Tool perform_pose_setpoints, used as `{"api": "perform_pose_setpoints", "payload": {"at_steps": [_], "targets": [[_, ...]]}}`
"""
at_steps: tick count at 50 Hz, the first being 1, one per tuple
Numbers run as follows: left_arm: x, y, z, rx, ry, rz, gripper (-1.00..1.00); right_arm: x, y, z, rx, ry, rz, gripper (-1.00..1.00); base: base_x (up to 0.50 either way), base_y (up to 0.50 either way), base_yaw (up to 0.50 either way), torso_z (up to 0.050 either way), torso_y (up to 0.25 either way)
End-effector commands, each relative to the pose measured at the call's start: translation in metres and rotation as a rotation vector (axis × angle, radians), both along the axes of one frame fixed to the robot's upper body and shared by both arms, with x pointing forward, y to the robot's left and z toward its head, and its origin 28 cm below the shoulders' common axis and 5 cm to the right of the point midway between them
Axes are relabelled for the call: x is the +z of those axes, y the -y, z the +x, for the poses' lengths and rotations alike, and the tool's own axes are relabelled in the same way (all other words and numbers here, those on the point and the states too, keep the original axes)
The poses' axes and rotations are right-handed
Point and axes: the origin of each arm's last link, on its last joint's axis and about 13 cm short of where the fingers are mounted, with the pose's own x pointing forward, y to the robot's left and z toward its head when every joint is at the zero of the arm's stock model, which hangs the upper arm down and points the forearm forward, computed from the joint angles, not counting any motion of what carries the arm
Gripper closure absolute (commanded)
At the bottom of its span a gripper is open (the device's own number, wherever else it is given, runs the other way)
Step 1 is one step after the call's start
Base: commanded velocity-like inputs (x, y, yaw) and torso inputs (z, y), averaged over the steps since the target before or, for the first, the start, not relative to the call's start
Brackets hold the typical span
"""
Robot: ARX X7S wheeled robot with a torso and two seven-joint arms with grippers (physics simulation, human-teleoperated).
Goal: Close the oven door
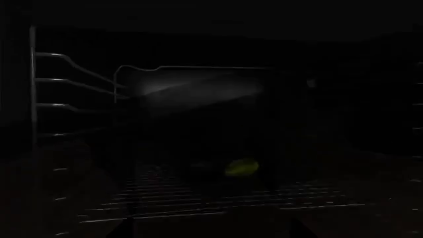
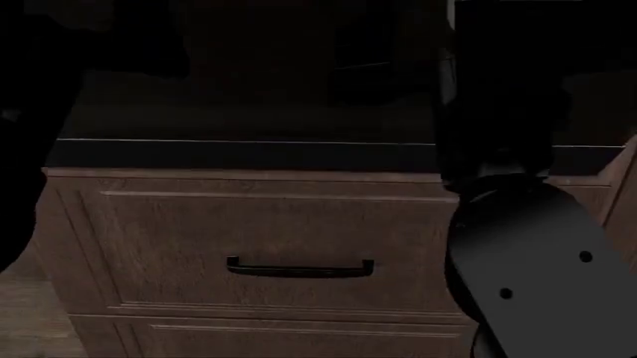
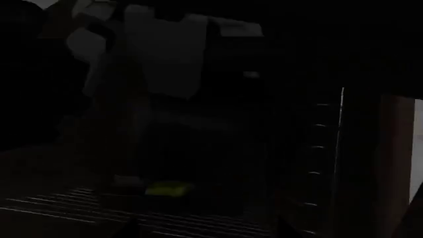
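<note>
Too dark to tell either claw's spread or grip. Oven door point(image 2: 249, 123) lies flat, long axis running side to side above the wood drawer point(image 2: 268, 246).

Dark oven cavity seen from both wrists: a wire rack point(image 1: 218, 206) spans the floor, a yellow-green object point(image 1: 241, 167) rests on it, side rails point(image 1: 63, 79) line the wall; space above stays open.
</note>
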Motion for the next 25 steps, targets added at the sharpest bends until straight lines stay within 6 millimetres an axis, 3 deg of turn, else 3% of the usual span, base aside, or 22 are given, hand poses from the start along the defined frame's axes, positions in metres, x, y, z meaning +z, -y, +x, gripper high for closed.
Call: {"api": "perform_pose_setpoints", "payload": {"at_steps": [1,10,13,16,20,25], "targets": [[0.053,0.001,0.044,0.007,0.007,-0.015,-1.00,0.065,0.001,0.036,-0.012,0.063,-0.069,-1.00,0.00,0.00,0.00,0.000,0.000],[0.114,-0.007,0.071,0.053,0.034,-0.054,-1.00,0.117,0.001,0.069,-0.009,0.083,-0.102,-1.00,0.00,0.00,0.00,0.000,0.000],[0.131,-0.006,0.090,0.044,0.023,-0.031,-1.00,0.138,0.002,0.095,0.025,0.047,-0.051,-1.00,0.00,0.00,0.00,0.000,0.000],[0.146,-0.002,0.102,0.058,0.054,-0.001,-1.00,0.159,-0.005,0.109,0.023,0.089,-0.111,-1.00,0.00,0.00,0.00,0.000,0.000],[0.130,-0.006,0.113,0.079,0.002,0.004,-1.00,0.155,-0.002,0.120,0.045,0.017,-0.072,-1.00,0.00,0.00,0.00,0.000,0.000],[0.134,-0.003,0.110,0.054,-0.040,-0.006,-1.00,0.149,-0.002,0.122,0.007,-0.021,-0.092,-1.00,0.00,0.00,0.00,0.000,0.000]]}}
